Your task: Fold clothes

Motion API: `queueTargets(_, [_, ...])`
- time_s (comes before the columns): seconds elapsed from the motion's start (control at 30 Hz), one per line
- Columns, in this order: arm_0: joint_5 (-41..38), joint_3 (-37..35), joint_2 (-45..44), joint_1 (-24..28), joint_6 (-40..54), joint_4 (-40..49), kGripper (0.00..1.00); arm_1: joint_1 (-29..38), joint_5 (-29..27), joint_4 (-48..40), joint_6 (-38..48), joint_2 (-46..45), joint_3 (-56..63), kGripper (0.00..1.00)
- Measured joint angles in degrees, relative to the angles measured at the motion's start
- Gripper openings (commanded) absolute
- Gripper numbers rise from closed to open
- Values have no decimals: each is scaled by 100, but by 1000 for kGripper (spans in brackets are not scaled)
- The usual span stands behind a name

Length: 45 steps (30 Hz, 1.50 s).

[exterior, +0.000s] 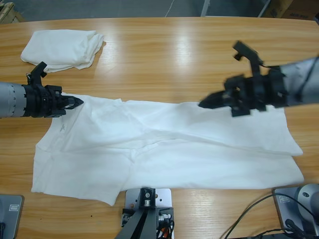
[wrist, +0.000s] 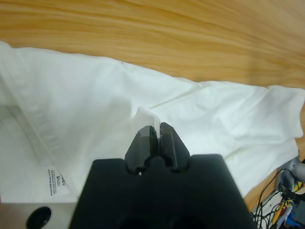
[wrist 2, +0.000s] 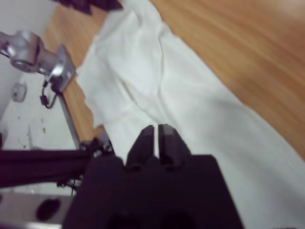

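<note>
On the wooden worktop (exterior: 164, 55), a folded white T-shirt (exterior: 62, 49) lies bunched at about ten o'clock, well apart from the arms. Just below it, at nine o'clock, the left claw (exterior: 78, 102) comes in from the left edge with its jaws pressed together on a pinch of the large white T-shirt (exterior: 164, 149) at that shirt's upper left edge; the left wrist view shows a small peak of cloth caught between the jaw tips, and a white neck label (wrist: 53, 180) with small print beside it. The large shirt lies spread flat and wrinkled across the middle and lower worktop. At about two o'clock the right claw (exterior: 205, 103) nips the shirt's upper edge, a thin sliver of white cloth showing between its closed jaws.
</note>
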Motion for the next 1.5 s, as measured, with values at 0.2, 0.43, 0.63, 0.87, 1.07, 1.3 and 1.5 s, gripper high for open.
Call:
queueTargets(0.2, [0, 1, 8, -3, 0, 0, 0, 470, 55, -1288, 507, 1127, -31, 766])
queueTargets(0.43, [0, 2, 11, -13, -1, 0, 0, 830, 64, -2093, 823, 2105, -495, 761])
queueTargets(0.63, [0, 3, 30, -23, -17, 0, 0, 976, 193, -2139, 1000, 2550, -1110, 761])
queueTargets(0.87, [0, 4, 52, -25, -67, 0, 0, 1283, 266, -2150, 1200, 3135, -1631, 760])
queueTargets(1.07, [0, 20, 53, -28, -94, 0, 0, 1285, 282, -2174, 1200, 3478, -1825, 725])
queueTargets(1.3, [0, 21, 93, -29, -164, 0, 0, 1285, 319, -2174, 1254, 3748, -2068, 683])
queueTargets(1.5, [0, 64, 158, -29, -164, 0, 0, 1285, 351, -2174, 1300, 3904, -2126, 504])
